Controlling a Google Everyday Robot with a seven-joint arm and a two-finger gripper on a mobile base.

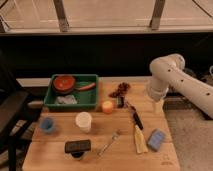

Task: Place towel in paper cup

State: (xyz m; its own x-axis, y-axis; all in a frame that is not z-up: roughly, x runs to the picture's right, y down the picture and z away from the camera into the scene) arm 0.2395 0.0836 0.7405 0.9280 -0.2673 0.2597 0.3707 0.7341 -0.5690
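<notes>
1. Right now, the white arm is reaching in from the right and bending down over the right rear corner of the wooden surface.
2. The gripper is hanging at the arm's end, just over that corner. I cannot tell whether it is open or closed, or whether it is holding anything.
3. The towel, pale yellow and folded long, is lying flat near the front right. It is sitting between a fork and a blue sponge, apart from the gripper.
4. The paper cup is standing upright near the middle of the surface, to the left of the towel and not touching it.
5. A green tray is sitting at the back left, holding a red bowl and a grey cloth.
6. An orange object is resting just beside the tray's front right corner, with a black-handled tool lying to its right.
7. A small blue cup is standing at the left edge, and a black object is sitting at the front.
</notes>
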